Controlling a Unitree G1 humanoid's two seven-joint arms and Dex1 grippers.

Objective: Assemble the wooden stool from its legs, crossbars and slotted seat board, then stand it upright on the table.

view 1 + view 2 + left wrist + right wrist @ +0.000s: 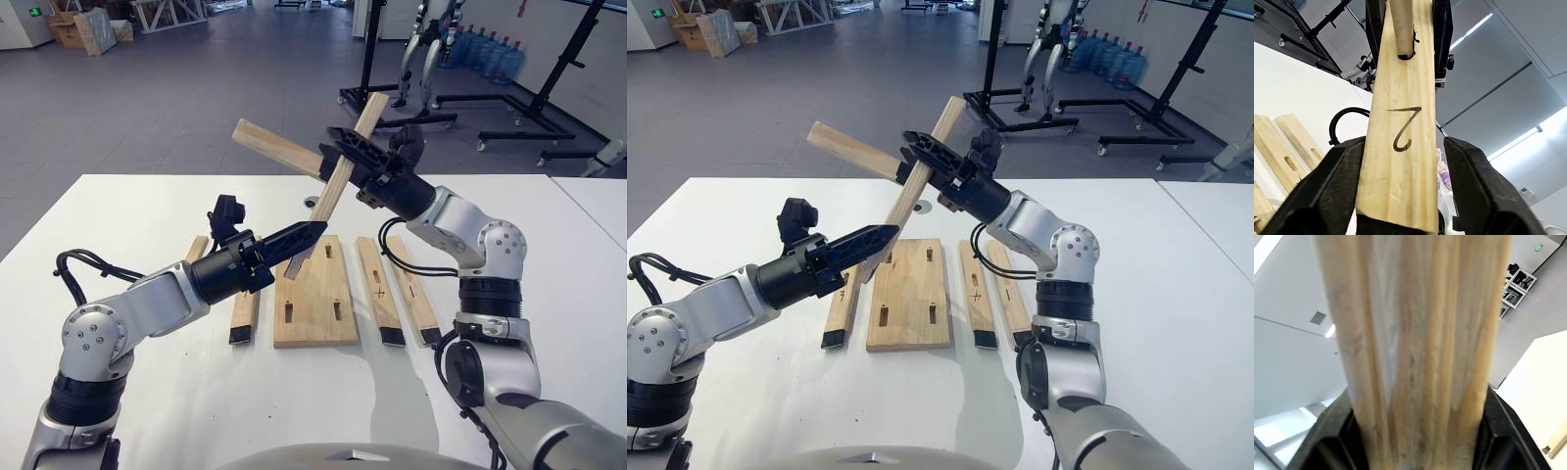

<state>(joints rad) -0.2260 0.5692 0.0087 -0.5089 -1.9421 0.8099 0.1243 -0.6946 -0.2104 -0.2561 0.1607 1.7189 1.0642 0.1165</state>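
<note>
The pale wooden leg (1400, 161) marked "2" hung tilted above the white table (127, 215), its lower end between the left gripper's opening fingers. The leg was grasped by the right gripper (340, 152), and the flat wooden crossbar sat in its slot. A twist between the arms would likely jam or split that joint, or drop a piece onto the slotted seat board (313, 305) below.
</note>
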